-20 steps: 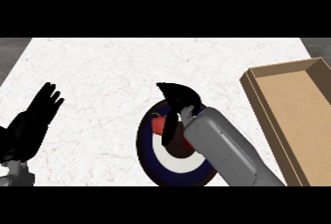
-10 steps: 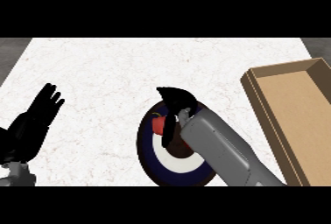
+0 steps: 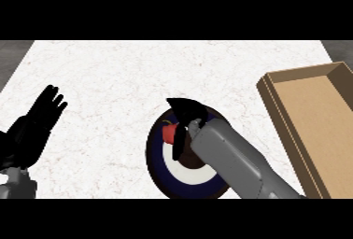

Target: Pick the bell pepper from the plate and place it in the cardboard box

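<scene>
On plate point(image 3: 156, 163), bell pepper point(image 3: 167, 134) behind right hand point(image 3: 185, 110)

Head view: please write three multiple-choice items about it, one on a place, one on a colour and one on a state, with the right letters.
1. Where is the bell pepper?
A. on the plate
B. in the cardboard box
C. in the left hand

2. What colour is the plate's middle?
A. green
B. dark brown
C. yellow

3. How is the left hand?
A. curled into a fist
B. holding a cup
C. open, fingers straight

1 A: the red bell pepper lies on the plate's left part.
2 B: a dark brown disc sits inside the white ring.
3 C: its fingers point up and hold nothing.
</scene>
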